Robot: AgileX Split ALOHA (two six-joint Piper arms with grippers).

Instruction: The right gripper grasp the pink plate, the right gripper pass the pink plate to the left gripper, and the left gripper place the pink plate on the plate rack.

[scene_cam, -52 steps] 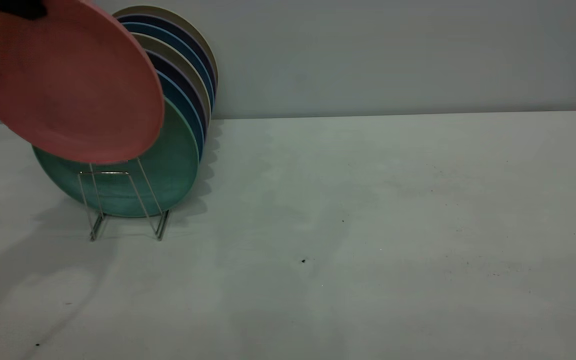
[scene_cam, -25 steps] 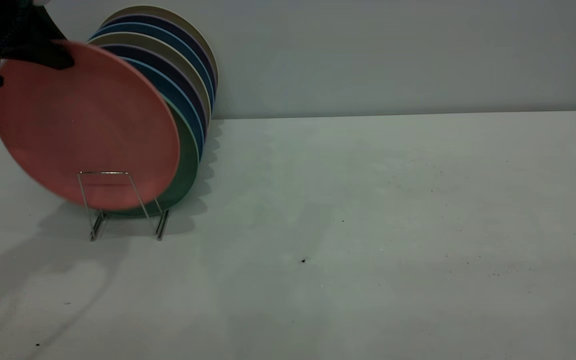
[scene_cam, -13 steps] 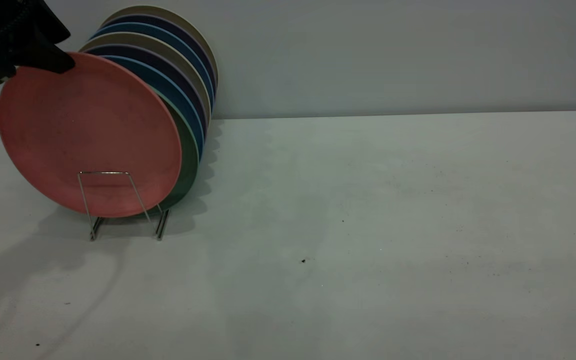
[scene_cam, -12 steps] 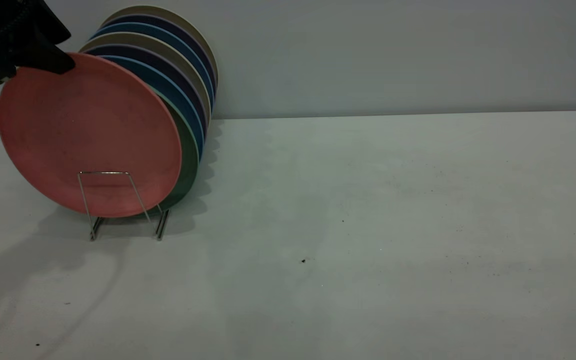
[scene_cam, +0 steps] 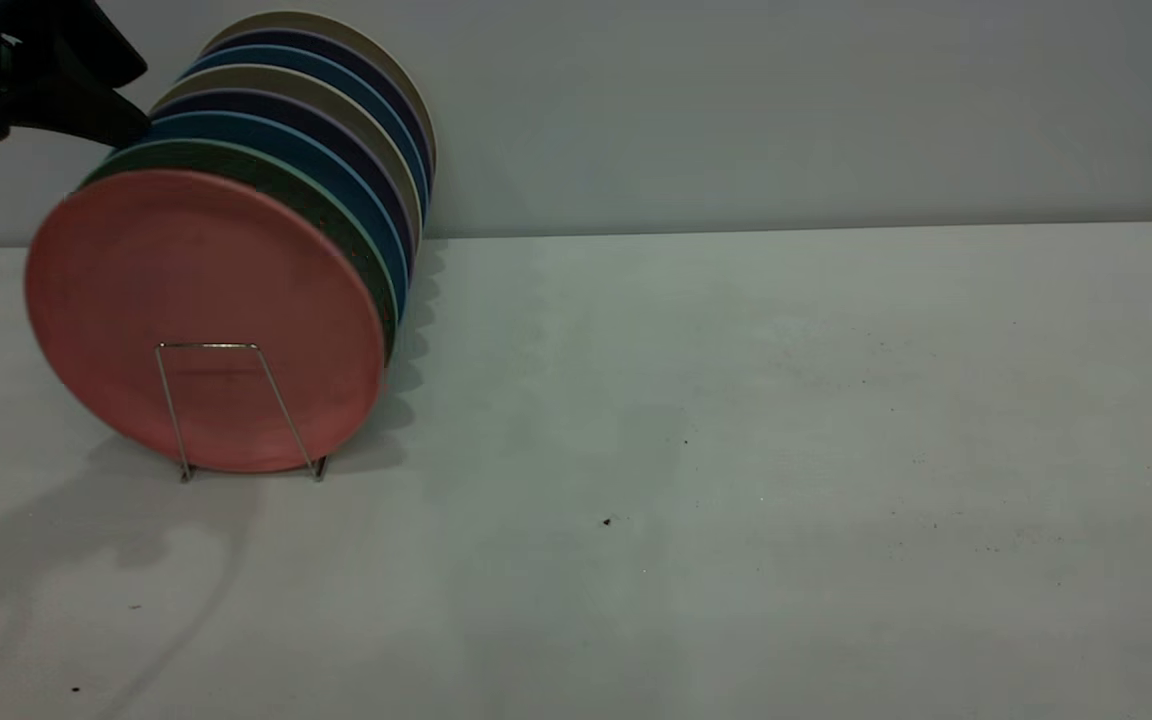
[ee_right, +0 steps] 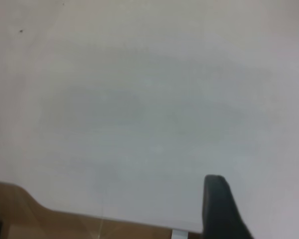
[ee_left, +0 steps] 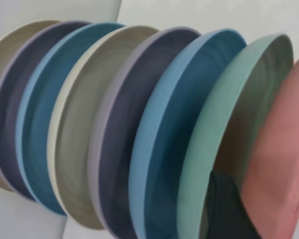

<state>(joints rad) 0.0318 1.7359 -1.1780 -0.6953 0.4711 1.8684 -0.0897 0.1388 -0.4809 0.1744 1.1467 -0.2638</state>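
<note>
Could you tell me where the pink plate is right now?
In the exterior view, the pink plate stands at the table's left, frontmost in the plate rack, against the green plate.

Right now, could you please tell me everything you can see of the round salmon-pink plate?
The round, matte salmon-pink plastic plate stands on edge at the front of the thin silver wire plate rack, behind its front loop, leaning back against the mint-green plate. It has a low raised rim and faint dark specks. Its bottom edge sits down at the rack's base. The left gripper hovers apart above it, not holding it.
</note>
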